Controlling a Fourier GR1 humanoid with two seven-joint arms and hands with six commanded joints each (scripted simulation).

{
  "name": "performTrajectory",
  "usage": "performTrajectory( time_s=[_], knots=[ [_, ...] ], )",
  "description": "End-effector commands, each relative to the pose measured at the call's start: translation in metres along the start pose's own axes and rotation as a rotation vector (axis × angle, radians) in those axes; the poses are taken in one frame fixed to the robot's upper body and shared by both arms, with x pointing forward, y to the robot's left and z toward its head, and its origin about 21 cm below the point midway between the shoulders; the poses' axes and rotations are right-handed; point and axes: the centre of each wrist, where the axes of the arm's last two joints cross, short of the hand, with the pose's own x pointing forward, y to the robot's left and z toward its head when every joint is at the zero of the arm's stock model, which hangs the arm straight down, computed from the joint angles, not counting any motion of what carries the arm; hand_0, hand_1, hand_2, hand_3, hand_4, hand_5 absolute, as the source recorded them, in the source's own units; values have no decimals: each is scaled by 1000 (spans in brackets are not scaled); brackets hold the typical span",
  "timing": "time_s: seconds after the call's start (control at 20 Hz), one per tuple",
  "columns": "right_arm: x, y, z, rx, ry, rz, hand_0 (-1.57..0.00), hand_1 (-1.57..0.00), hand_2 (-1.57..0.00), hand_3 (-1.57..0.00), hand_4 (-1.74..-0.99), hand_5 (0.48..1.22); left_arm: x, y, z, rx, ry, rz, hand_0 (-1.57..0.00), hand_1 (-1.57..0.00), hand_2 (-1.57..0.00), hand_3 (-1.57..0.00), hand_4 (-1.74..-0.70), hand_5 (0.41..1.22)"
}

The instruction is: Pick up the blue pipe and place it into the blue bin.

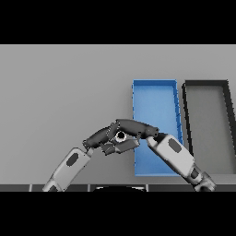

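My grey table (60, 92) carries 2 long bins side by side on my right: a blue bin (154, 92) and, just beyond it, a black bin (226, 115).

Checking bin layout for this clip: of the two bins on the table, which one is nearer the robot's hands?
The blue bin, left of the dark grey bin. The right hand lies at its left edge; the dark grey bin sits further right, apart from both hands.

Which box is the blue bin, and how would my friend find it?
Start at the grey table and look to its right side, where two long open boxes sit side by side. The blue bin is the nearer-to-middle one, just past the robot's right hand. Its neighbour, the dark bin, is black-rimmed and grey inside.
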Motion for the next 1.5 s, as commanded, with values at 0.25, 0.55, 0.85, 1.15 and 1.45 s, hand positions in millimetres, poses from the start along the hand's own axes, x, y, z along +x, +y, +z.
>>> performTrajectory(
  time_s=[0.25,0.55,0.85,1.15,1.45],
  knots=[
    [-2,0,-1,-8,21,25,-1569,-1569,-1569,-1569,-1493,1219,-3,3,2,23,33,3,-63,-59,-53,-58,-887,638],
    [5,-4,2,-29,-3,-15,-1571,-1571,-1571,-1570,-1489,1220,-2,1,-3,41,79,41,-16,-15,-13,-14,-896,562],
    [44,-20,0,-40,8,-138,-1571,-1571,-1571,-1571,-1639,1221,-2,-2,-3,31,115,53,-3,-3,-3,-3,-915,514],
    [119,-71,-1,-142,-151,-178,-1571,-1571,-1571,-1571,-1714,1134,2,-3,2,17,118,61,0,0,0,0,-915,503],
    [151,-129,14,-443,-150,-91,-1571,-1571,-1571,-1571,-1734,1127,-2,-3,11,17,89,58,1,1,1,1,-907,491]
  ],
)
